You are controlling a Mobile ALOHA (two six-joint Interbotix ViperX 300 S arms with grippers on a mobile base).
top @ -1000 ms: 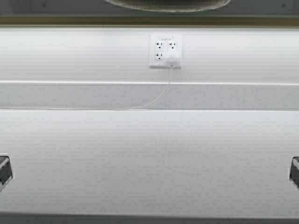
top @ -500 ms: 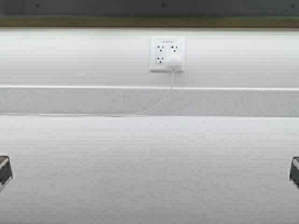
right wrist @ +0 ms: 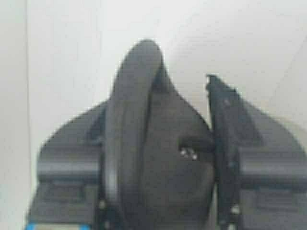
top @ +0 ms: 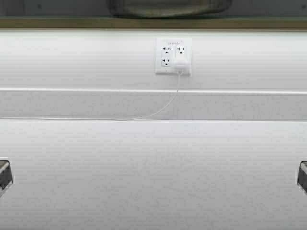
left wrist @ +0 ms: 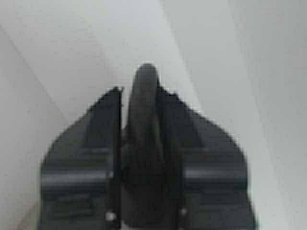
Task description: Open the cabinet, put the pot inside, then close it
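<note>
pot: wide round brushed-steel pot (top: 168, 7), only its dark underside and lower rim show, cut off by the top edge of the high view, roughly centred left to right
pot vs cabinet: it sits above an olive-brown wood-grain band (top: 72, 22) that runs the full width (likely the cabinet's lower edge; can't tell whether the pot is inside or in front)
left gripper: left gripper (left wrist: 141, 96) is clamped tight on a black loop handle (left wrist: 144, 124) of the pot, with both fingers pressed against the loop's sides and the loop's top poking out past the fingertips
right gripper: right gripper (right wrist: 158, 105) has the other black loop handle (right wrist: 129, 96) between its fingers; the jaws are set wider than the left's, with the loop against one finger (contact with the far finger (right wrist: 225, 124) is hard to judge)
grippers in high view: neither shows there, both are up out of view with the pot
wall: white wall (top: 72, 57) fills the view below the band
outlet: white wall socket plate (top: 173, 55) right below the pot, with a white plug in its lower right socket
cord: thin white cord (top: 163, 106) drops from the plug and runs left along the back edge of the counter
counter: white counter (top: 153, 172), front part bare
view edges: small dark fittings at the left (top: 5, 175) and right (top: 302, 175) edges, can't tell what they are
</note>
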